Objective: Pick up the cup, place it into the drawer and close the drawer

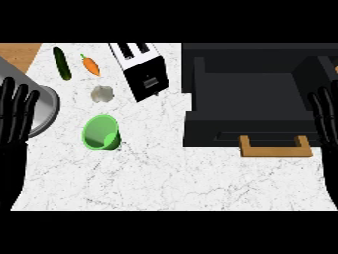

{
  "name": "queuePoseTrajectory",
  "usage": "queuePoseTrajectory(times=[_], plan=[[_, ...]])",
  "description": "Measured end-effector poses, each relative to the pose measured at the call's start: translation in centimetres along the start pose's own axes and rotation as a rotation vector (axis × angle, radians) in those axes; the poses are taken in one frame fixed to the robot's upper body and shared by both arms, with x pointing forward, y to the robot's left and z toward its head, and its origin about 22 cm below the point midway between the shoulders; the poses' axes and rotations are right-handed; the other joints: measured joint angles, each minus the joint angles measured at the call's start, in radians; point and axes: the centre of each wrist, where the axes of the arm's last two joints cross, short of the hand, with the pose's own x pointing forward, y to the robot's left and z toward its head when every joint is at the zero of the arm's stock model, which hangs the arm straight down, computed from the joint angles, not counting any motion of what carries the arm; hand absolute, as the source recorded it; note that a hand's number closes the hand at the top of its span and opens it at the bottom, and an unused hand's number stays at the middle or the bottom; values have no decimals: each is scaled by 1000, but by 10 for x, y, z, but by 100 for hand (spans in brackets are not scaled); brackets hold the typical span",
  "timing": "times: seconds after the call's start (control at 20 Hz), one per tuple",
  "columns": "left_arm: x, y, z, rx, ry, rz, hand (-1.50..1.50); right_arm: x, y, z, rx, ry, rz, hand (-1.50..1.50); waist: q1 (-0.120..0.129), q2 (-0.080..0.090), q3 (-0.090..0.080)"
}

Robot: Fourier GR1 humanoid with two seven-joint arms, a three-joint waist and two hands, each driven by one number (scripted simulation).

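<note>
I see the green cup point(101, 132) standing upright on the marble counter point(171, 173), left of centre, just below a garlic bulb point(102, 93). The black drawer point(255, 106) stands open toward the counter's right edge, wooden handle point(274, 147) facing me. My left hand point(7, 124) and right hand point(337, 121) rest at the side edges, fingers straight, holding nothing.
</note>
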Motion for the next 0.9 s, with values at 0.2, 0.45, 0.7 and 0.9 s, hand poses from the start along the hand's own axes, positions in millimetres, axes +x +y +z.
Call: queuePoseTrajectory(times=[0.2, 0.45, 0.7, 0.9], plan=[[-8, -16, -7, 77, 1, -50, -150, 1, 3, -2, 12, 0, -21, -150, -5, -10, -8], [-21, -44, -24, 234, 35, -10, -150, 1, 11, 0, 61, 37, -103, -150, -15, -13, -11], [-40, -62, -37, 301, 66, 44, -150, -4, 13, -6, 78, 68, -142, -150, -11, -15, -12], [-47, -69, -48, 325, 75, 59, -150, -2, 14, -11, 78, 73, -151, -150, -9, -15, -13]])
